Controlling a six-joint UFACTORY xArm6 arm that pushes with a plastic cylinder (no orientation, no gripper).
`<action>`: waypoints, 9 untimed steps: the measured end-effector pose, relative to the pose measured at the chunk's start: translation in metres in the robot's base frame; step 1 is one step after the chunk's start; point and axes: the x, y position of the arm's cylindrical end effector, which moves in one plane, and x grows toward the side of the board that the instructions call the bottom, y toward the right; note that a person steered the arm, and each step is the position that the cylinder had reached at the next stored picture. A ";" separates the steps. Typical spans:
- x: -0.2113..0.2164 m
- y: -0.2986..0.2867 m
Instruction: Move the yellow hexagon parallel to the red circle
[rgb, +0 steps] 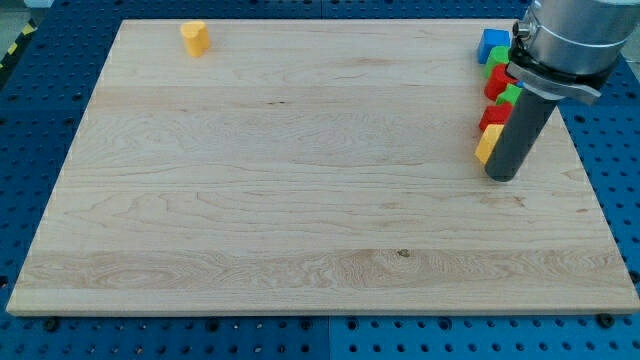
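Observation:
A yellow heart block sits alone near the view's top left corner of the wooden board. A tight column of blocks stands at the view's right: a blue block on top, then a green one, a red one, a green one, a red one and a yellow one. Their shapes are partly hidden, so I cannot tell which red block is the circle. My tip rests on the board just right of and below the yellow hexagon, far from the heart.
The rod and the arm's grey housing cover the right side of the block column. The board's right edge is close to my tip. Blue perforated table surrounds the board.

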 end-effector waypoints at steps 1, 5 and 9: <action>0.028 0.044; -0.037 -0.064; -0.038 -0.045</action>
